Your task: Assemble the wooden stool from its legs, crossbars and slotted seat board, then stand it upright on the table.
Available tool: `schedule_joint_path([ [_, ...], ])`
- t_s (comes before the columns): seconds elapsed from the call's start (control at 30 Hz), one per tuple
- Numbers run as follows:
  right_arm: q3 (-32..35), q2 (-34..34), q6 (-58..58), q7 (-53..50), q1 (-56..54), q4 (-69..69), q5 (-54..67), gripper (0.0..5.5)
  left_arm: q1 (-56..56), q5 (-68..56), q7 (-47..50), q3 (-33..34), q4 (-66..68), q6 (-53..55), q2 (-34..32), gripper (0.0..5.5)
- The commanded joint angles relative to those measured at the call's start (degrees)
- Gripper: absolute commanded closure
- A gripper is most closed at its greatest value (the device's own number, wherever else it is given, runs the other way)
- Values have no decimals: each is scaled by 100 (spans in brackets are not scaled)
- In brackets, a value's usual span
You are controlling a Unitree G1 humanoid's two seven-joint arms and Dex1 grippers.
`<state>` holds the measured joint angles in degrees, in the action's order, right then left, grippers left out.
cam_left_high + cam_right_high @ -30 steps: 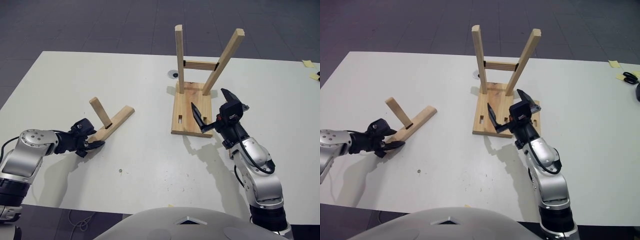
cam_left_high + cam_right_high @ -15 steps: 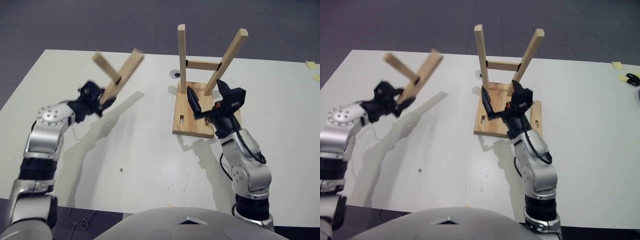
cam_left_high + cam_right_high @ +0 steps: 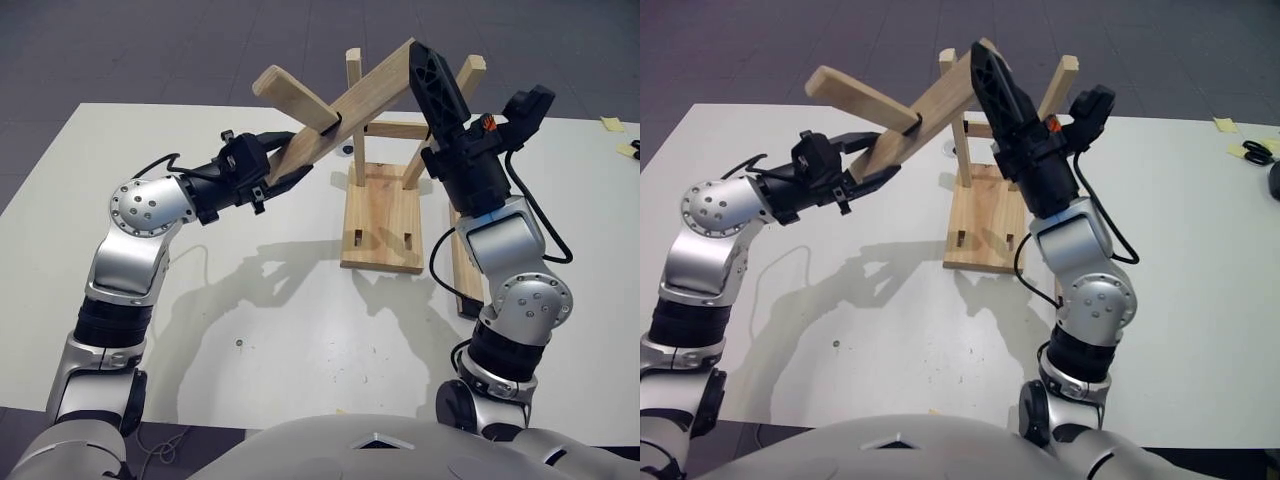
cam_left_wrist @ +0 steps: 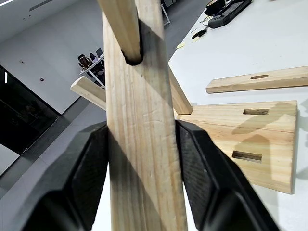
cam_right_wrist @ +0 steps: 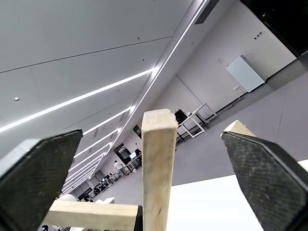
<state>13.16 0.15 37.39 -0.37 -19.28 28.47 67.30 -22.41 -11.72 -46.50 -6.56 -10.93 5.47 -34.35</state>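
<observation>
The raised leg slants over the board, left gripper clamped on its low end, right gripper spread at its top. Upright legs block the board's far end; a loose leg lies just right. Left of it, bare table.

**Hidden and cut-off parts**

The left gripper is swallowing the lower end of the held leg; in the left wrist view that leg is running off two edges, and its crossbar is being cut by one; the right gripper and the held leg are crossing over parts of the upright legs on the seat board; the right forearm is covering part of a loose leg; a dark speck on the table is showing too small to identify.
</observation>
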Motion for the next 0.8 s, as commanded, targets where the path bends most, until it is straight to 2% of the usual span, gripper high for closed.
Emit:
schedule_joint_path([
  [0.03,-40,-4,-57,-180,-95,-82,274,69,-16,-199,-245,-73,-185,162,17,340],
  [0.47,-248,69,-317,-573,275,112,1191,287,94,-287,-142,-134,-533,499,321,340],
  [0.7,-199,-252,-419,-657,250,70,1208,406,244,-202,21,-260,-822,559,461,341],
  [0.8,-212,-499,-360,-617,260,-26,1068,433,395,-126,229,-293,-1001,617,544,341],
])
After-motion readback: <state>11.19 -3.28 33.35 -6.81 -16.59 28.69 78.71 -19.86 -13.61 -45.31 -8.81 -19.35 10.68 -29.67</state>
